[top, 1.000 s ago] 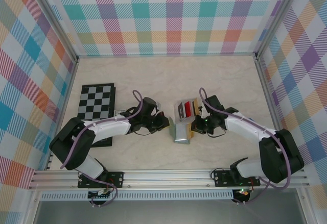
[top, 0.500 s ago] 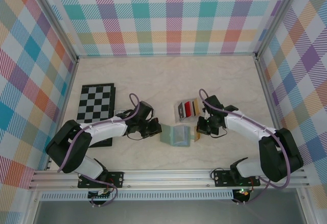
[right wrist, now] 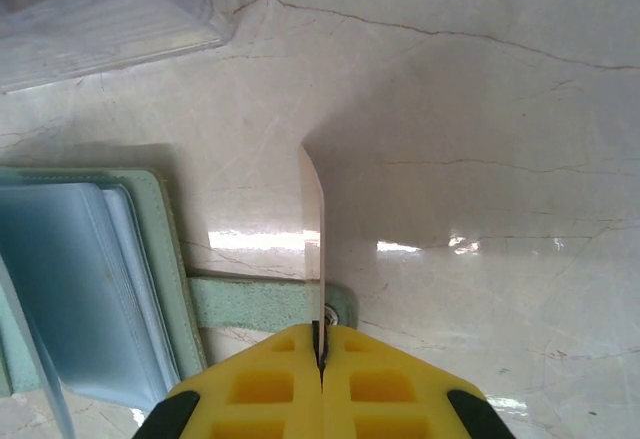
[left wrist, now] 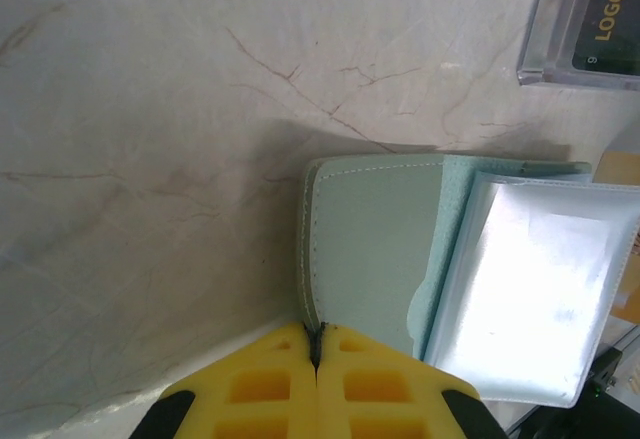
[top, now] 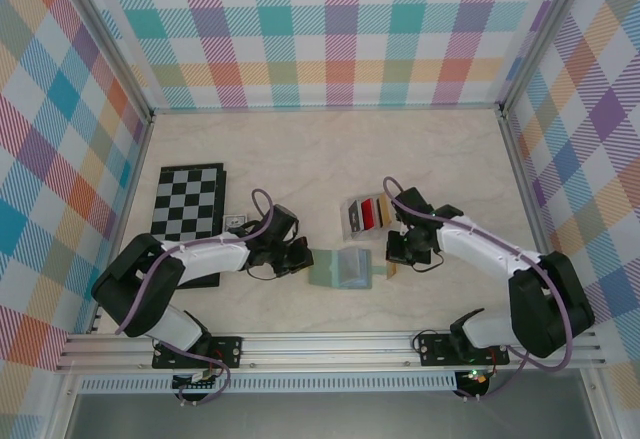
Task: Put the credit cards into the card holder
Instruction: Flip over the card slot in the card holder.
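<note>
As card holder lies open, spread — crosswise

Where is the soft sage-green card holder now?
In the top view the card holder lies open at the table's near middle, below the clear plastic tray, its left edge pinched by the left hand.

Bright, even light — soft shadows

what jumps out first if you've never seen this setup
The green card holder lies open mid-table, its left edge pinched by the left gripper. Right of it, the right gripper holds a tan card on edge. A chessboard lies at far left, and a clear tray of cards sits just behind the holder.
</note>
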Controlling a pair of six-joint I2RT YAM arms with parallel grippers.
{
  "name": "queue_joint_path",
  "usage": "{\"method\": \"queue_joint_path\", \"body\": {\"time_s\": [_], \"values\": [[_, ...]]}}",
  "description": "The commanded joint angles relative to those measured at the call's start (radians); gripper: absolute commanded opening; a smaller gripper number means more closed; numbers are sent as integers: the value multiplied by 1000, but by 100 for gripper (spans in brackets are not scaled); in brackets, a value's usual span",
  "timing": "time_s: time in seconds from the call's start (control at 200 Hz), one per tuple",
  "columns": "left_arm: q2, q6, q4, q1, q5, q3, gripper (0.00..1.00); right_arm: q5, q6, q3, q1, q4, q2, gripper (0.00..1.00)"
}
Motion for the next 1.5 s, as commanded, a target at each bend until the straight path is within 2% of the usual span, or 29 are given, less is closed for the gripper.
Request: {"method": "queue_joint_path", "body": {"time_s": [0.0, 0.205, 0.33, 0.4, 0.925, 1.25, 1.5], "values": [[24, -20, 26, -3, 3, -12, 0, -35, -13, -21, 2, 7, -46, 3], [28, -83, 76, -27, -34, -31, 0, -95, 39, -8, 2, 68, -169, 5], [35, -99, 99, -40, -43, -26, 0, -200, 61, -15, 1, 130, -164, 5], [35, -99, 99, -44, -48, -21, 0, -219, 67, -21, 4, 149, -144, 5], [44, -92, 87, -50, -44, -10, 0, -197, 24, -67, 6, 204, -37, 5], [56, -91, 94, -52, -34, -6, 0, -272, 27, -90, 9, 290, -40, 5], [64, -90, 93, -53, -31, 7, 0, -262, 26, -58, 16, 254, -50, 5]]}}
